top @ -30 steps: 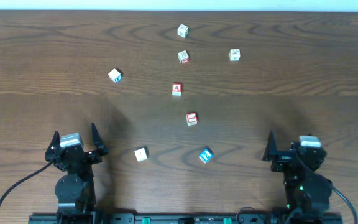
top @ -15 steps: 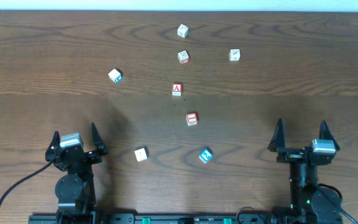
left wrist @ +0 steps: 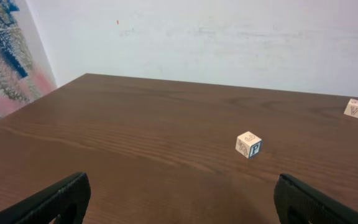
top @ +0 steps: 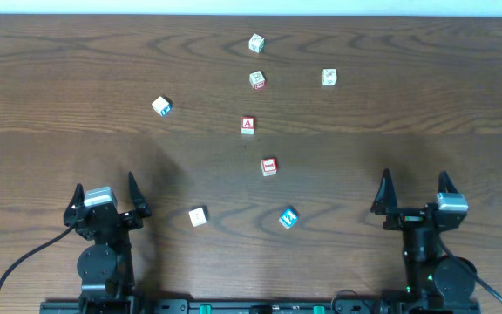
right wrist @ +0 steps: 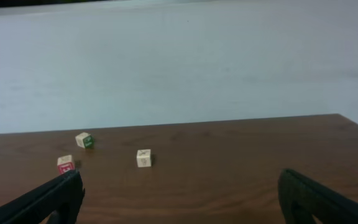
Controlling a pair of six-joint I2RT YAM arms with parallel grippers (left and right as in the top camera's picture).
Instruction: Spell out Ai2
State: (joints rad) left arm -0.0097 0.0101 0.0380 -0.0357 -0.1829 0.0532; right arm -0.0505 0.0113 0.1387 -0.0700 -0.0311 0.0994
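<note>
My left gripper (top: 105,186) is spread wide and holds nothing, high over the near part of the table (top: 42,148). My right gripper (top: 414,178) is just as wide apart and empty. From the left gripper, a plain white block (top: 198,215) lies just past 3 o'clock. A blue block (top: 288,217), turned cornerwise, lies beyond it. The red block (top: 269,166) sits at 3 o'clock. The A block (top: 248,125) is at 2 o'clock, or 10 o'clock from my right gripper. It lies square to the table, with the letter's top pointing to 12 o'clock. It is a cube, so it has no long axis. At 1 o'clock a blue-edged block (top: 161,105) shows a P in my left wrist view.
</note>
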